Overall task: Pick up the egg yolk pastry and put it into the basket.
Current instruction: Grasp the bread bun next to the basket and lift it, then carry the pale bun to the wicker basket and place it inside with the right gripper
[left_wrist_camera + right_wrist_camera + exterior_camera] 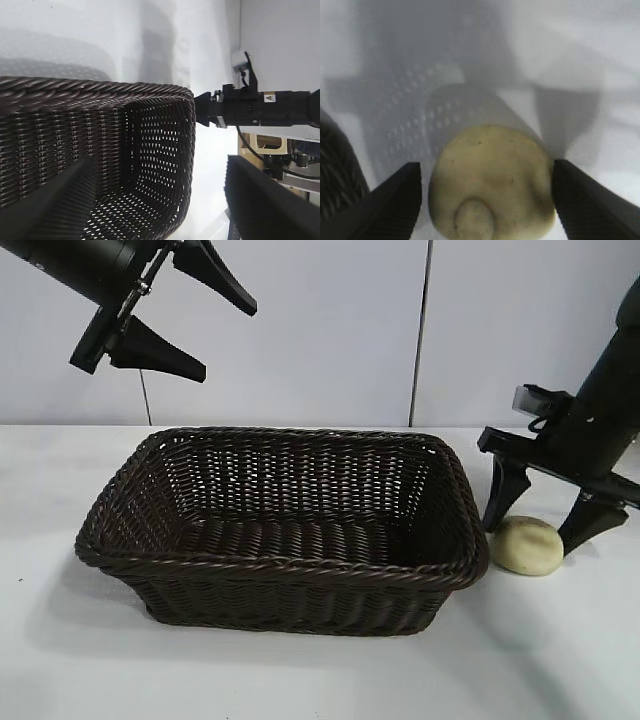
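Egg yolk pastry [527, 545]: pale yellow-cream bun lying on the white bench [560, 660], just beside the right-hand end of the basket [282, 528], toward the bench's right edge. The exterior view shows the right gripper [540, 522] lowered over it, pointing steeply down, one finger [503, 495] standing between pastry and basket wall, the other at the pastry's far side; the jaws stand apart around the pastry. Whether the pads touch it cannot be told from this view.

The right wrist view supplies what the exterior view lacks: the pastry [492, 182] seen from above, with a small rounded bump on its surface, and a dark finger [395, 205] on each side. One finger is just clear of the pastry; the other appears to meet its edge. A sliver of dark wicker shows at one border.

The left gripper [190, 320] hangs high above the bench's back left corner, jaws spread wide and holding nothing. Its wrist view looks down into the basket [100, 95], showing the braided rim, the open weave and the inside bottom with nothing lying in it, and beyond the basket's end the right arm [260, 107].
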